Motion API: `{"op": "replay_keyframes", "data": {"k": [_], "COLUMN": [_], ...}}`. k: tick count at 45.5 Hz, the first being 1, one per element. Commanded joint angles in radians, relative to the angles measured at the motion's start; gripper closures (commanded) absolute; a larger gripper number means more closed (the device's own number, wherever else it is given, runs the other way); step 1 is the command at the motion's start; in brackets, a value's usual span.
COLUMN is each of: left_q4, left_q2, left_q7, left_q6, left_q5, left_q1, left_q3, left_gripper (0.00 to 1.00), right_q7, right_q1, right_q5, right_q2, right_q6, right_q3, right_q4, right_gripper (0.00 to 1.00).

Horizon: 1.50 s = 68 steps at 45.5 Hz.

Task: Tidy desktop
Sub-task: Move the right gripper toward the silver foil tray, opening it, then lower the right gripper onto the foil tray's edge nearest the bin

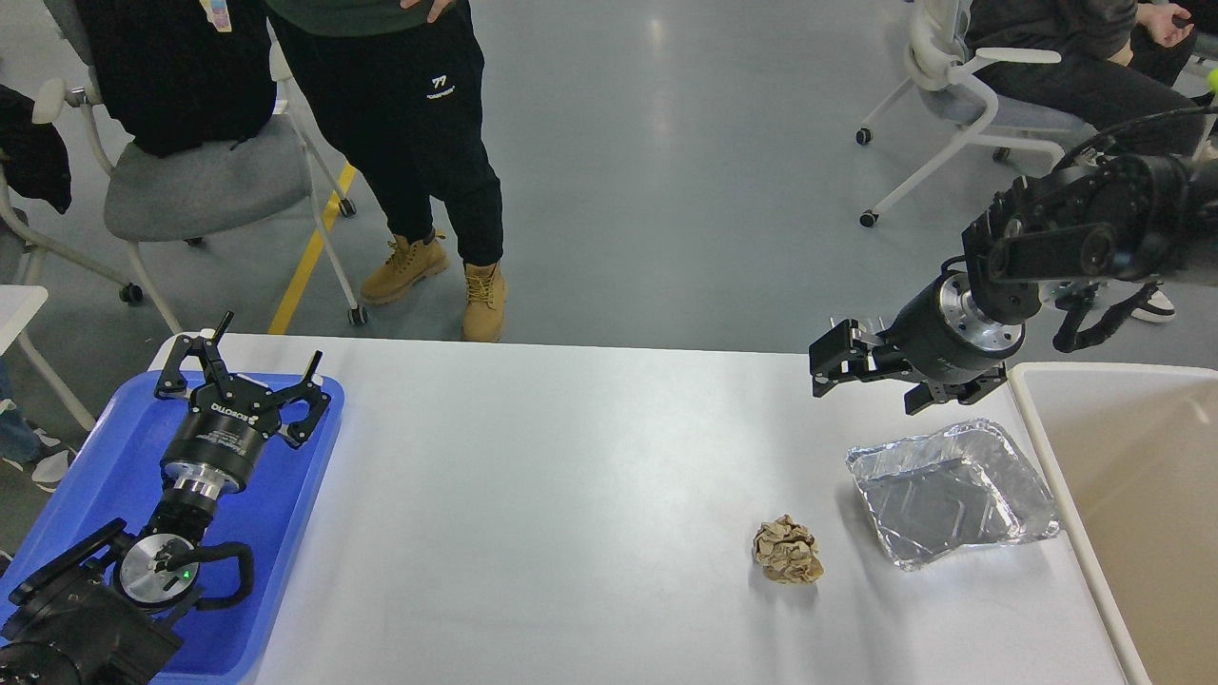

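At the far left, one flat blue plastic tray (304, 476) sits on the left end of the large white rectangular tabletop (571, 495), which fills the lower part of the view from the tray to the bin. The left tool (243, 366) hovers over the tray's far end with its two fingers spread wide and nothing between them. The middle of the tabletop is bare. Further right lies one crumpled ball of brown paper (788, 550), and just beside it, apart from it, one shallow square aluminium foil tray (952, 495), dented and empty. The right tool (837, 366) hangs above the tabletop near the foil tray's far edge, pointing left, holding nothing; its fingers look parted, with a gap between them. At the far right stands one beige bin with a white rim (1032, 419), close against the tabletop's edge. So, with the clear plastic container partly hidden behind the right tool, at least three pieces of rubbish remain to clear. The risks, as I judge them: the thin foil may buckle or slip if pinched on its rim, and could slide along the smooth surface instead of lifting; the light paper ball may roll away if a finger nudges it; and any piece released too early could drop short of the bin's rim.
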Motion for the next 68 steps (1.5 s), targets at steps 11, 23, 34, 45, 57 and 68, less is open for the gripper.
{"op": "replay_keyframes", "data": {"k": [11, 23, 34, 45, 57, 68], "left_q4": [0.000, 0.000, 0.000, 0.000, 0.000, -0.001], "left_q2": [-0.001, -0.001, 0.001, -0.001, -0.001, -0.001], "left_q7": [0.001, 0.001, 0.001, 0.001, 0.001, 0.001], "left_q6": [0.000, 0.000, 0.000, 0.000, 0.000, 0.000], "left_q5": [0.000, 0.000, 0.000, 0.000, 0.000, 0.000], "left_q1": [0.000, 0.000, 0.000, 0.000, 0.000, 0.000], "left_q3": [0.000, 0.000, 0.000, 0.000, 0.000, 0.000], "left_gripper": [0.01, 0.01, 0.01, 0.01, 0.01, 0.01], "right_q7": [0.000, 0.000, 0.000, 0.000, 0.001, 0.001], "right_q1": [-0.069, -0.096, -0.122, -0.122, -0.119, -0.113], "right_q5": [0.015, 0.010, 0.016, 0.005, 0.007, 0.005], "right_q2": [-0.058, -0.055, -0.057, -0.058, -0.072, -0.121], "right_q6": [-0.059, -0.083, -0.086, -0.086, -0.079, -0.064], "right_q3": [-0.017, -0.019, -0.006, -0.005, -0.002, -0.002], "right_q4": [-0.004, -0.004, -0.011, -0.011, -0.011, -0.004], "right_gripper": [0.00, 0.00, 0.00, 0.00, 0.00, 0.00]}}
